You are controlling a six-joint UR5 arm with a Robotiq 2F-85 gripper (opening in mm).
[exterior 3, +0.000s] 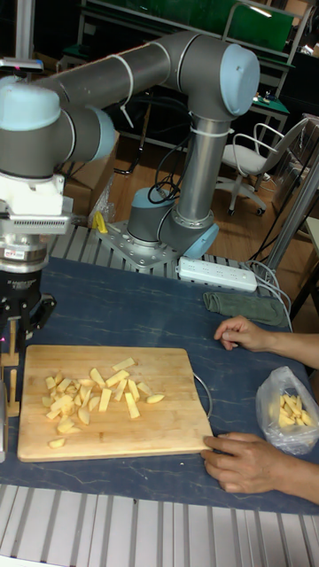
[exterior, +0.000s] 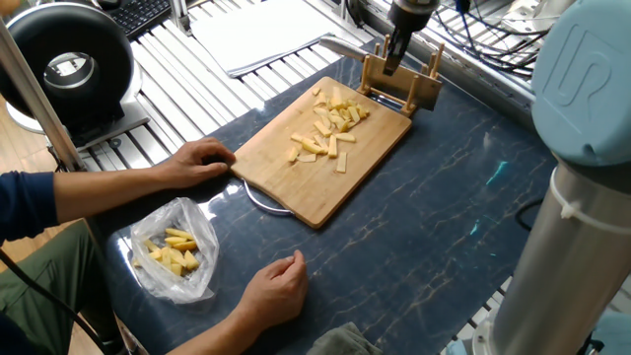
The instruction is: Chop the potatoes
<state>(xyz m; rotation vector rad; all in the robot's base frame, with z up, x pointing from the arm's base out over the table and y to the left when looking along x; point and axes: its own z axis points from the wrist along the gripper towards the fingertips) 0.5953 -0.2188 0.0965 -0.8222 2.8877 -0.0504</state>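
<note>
Potatoes [exterior: 330, 128], pale yellow cut sticks and chunks, lie on the light wooden cutting board [exterior: 296, 182] on the dark blue counter [exterior: 444, 217], just beside and below the gripper [exterior: 394, 59]. The gripper is letting go of a knife in the wooden stand [exterior: 404, 84].

Only one gripper fingertip is showing, in front of the knife blade in the wooden rack [exterior: 402, 81] at the cutting board's [exterior: 296, 187] far corner, so jaw gap can't be read. In the tall fixed view the rack [exterior 3: 9, 381] is getting cut off by the pic's left edge. Person's arms are running off-frame. Potatoes [exterior: 330, 122] are too small to count.
</note>
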